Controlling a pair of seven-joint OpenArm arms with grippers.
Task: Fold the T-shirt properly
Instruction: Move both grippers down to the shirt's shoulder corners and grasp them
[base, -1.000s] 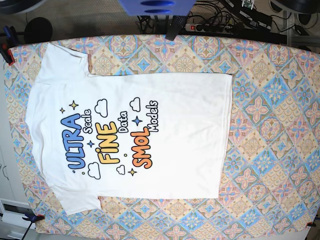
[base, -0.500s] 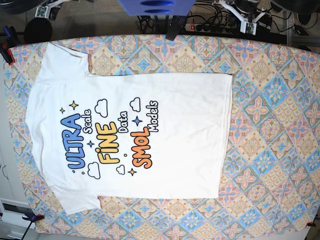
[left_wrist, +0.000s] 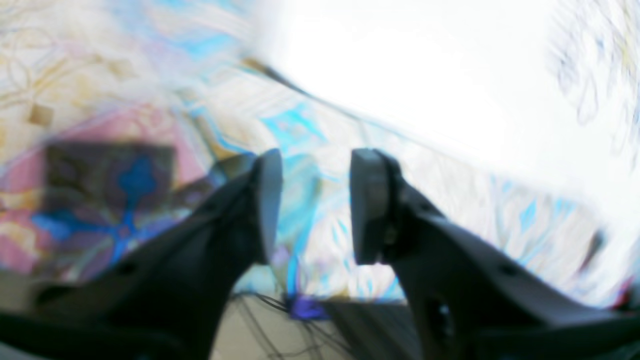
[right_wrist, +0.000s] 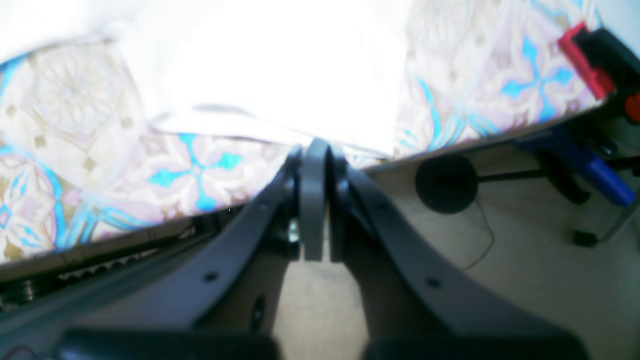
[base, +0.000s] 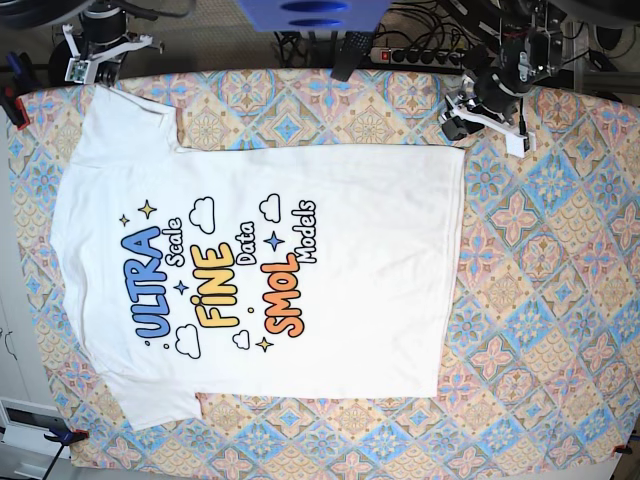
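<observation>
The white T-shirt (base: 300, 250) lies flat on the patterned table (base: 550, 300), print side up, with its collar end to the left in the base view. My left gripper (left_wrist: 315, 205) is open and holds nothing. It hovers over the tablecloth beside the T-shirt's (left_wrist: 400, 60) edge, and the view is blurred. In the base view the left arm (base: 488, 95) is at the shirt's top right hem corner. My right gripper (right_wrist: 315, 200) is shut on nothing at the table edge, just short of the T-shirt (right_wrist: 275, 65). The right arm (base: 95, 50) is by the top left sleeve.
A red clamp (right_wrist: 585, 60) grips the table corner near my right gripper, and another clamp (base: 68, 435) sits at the bottom left. Behind the table's far edge are a power strip (base: 410, 55) with cables and a blue object (base: 310, 15).
Both arms have come into the base view from the far side, toward the shirt's top corners. The left gripper has gone from shut to open. The shirt has not moved.
</observation>
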